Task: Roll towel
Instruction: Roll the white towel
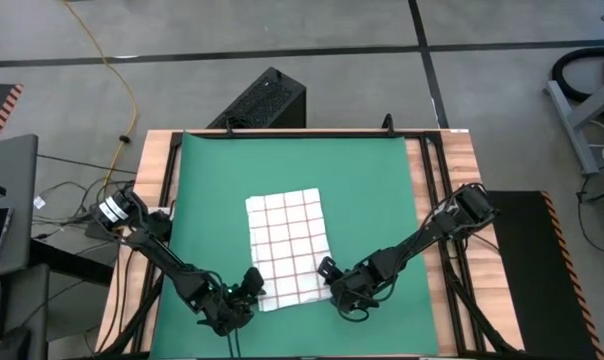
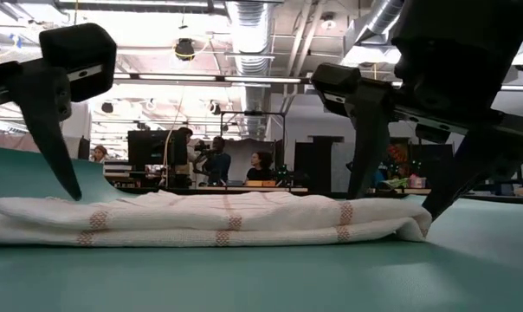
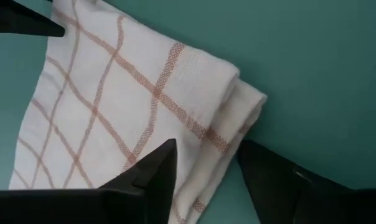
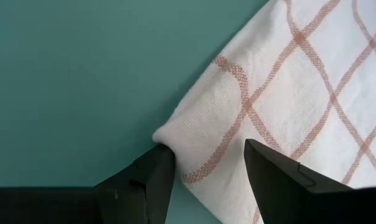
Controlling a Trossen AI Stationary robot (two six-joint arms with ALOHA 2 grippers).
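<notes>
High view: the towel (image 1: 287, 245) lies on the green mat (image 1: 372, 190) that covers the wooden table (image 1: 469, 150), a little toward the near edge and slightly askew. It is folded in flat layers, not yet rolled, which the low view shows as a doubled thickness (image 2: 209, 227) running across the mat.

The left gripper (image 1: 250, 292) is at the near left corner of the towel, the right gripper (image 1: 334, 283) at the near right corner — one at each end of the near edge. In the left wrist view the left gripper's two dark fingers (image 3: 154, 180) stand apart with the layered corner (image 3: 206, 130) between them, not pinched. In the right wrist view the right gripper's fingers (image 4: 147, 180) are likewise spread, straddling the folded corner (image 4: 200, 143); one fingertip touches the fold's end, and whether the other touches the cloth cannot be told.

In the low view, people (image 2: 214, 160) sit at desks in the room well beyond the table. A black box (image 1: 262, 100) stands on the floor just past the table's far edge, and a yellow cable (image 1: 117, 70) trails across the floor.

No brand, label or writing can be read on anything.
</notes>
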